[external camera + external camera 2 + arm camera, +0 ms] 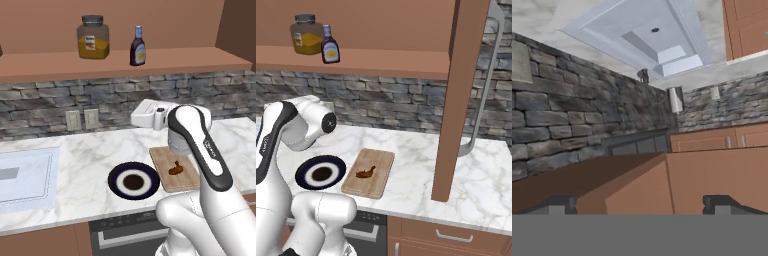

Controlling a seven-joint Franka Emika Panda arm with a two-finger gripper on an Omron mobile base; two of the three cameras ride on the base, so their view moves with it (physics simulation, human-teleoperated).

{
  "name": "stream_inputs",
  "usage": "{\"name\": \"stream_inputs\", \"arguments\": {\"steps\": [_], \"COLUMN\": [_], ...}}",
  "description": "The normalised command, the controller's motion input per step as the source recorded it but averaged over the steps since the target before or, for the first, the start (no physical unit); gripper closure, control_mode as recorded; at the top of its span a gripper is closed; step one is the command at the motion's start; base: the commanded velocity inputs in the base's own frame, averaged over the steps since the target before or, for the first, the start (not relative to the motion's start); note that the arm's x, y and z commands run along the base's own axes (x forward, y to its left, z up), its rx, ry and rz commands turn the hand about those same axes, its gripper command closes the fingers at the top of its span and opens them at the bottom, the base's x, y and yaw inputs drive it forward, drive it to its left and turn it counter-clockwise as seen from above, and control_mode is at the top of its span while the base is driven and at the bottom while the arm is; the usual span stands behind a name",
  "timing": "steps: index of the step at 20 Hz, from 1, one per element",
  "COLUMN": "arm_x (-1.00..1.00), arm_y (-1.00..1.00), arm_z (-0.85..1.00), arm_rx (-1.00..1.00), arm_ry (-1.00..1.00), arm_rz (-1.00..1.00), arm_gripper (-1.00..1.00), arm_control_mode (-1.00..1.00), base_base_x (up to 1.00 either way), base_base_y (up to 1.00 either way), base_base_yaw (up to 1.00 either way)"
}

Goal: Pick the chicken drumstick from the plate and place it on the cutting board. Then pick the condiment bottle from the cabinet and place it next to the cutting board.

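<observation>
Resting on the cutting board [174,168]: one chicken drumstick [175,169]; gripper state unclear.

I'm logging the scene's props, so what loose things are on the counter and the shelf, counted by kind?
Bottles: 1, the condiment bottle
Jars: 1, the orange-filled jar
Plates: 1, the plate
Boards: 1, the cutting board
Food: 1, the chicken drumstick, on the board
Total: 5

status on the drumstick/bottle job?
Done: chicken drumstick lies on the cutting board; plate bare. In hand: nothing; the gripper fingertips stand apart with nothing between them. Left: condiment bottle stands on the cabinet shelf beside the jar.
</observation>
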Motion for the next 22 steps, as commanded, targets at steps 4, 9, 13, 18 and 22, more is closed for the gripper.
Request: {"name": "stream_inputs", "arguments": {"steps": [4, 9, 13, 18, 22], "arm_x": [0.00, 0.00, 0.00, 0.00, 0.00], "arm_y": [0.00, 0.00, 0.00, 0.00, 0.00], "arm_z": [0.18, 0.20, 0.20, 0.16, 0.18], "arm_rx": [0.00, 0.00, -0.01, 0.00, -0.01], "arm_ry": [0.01, 0.01, 0.01, 0.00, 0.00], "arm_rz": [-0.02, -0.02, -0.02, -0.02, -0.03], "arm_gripper": [-1.00, -1.00, -1.00, -1.00, -1.00], "arm_control_mode": [-1.00, -1.00, -1.00, -1.00, -1.00], "base_base_x": [0.00, 0.00, 0.00, 0.00, 0.00], "base_base_y": [0.00, 0.00, 0.00, 0.00, 0.00], "base_base_yaw": [0.00, 0.00, 0.00, 0.00, 0.00]}}
